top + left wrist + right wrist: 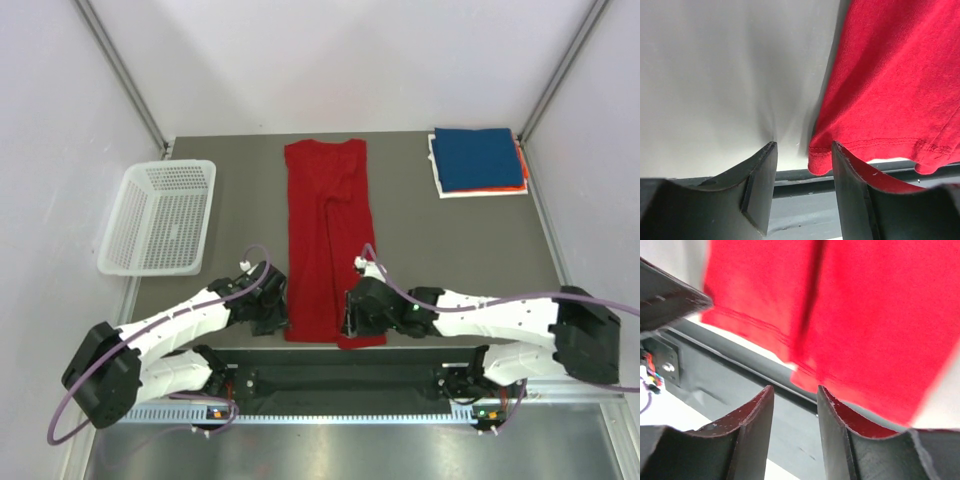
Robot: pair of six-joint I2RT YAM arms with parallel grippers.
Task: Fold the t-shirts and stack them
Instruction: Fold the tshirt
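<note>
Red t-shirt (325, 240) — both jaws open at hem | basket (160, 215) left | folded t-shirts (478, 160) right

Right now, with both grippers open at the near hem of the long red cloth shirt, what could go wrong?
1. The left gripper sits at the hem corner of the bright red folded t-shirt, mostly over bare table; closing could miss the cloth.
2. In front of the right gripper the folded layers overlap unevenly; pinching one layer might pull the lengthwise fold open.
</note>
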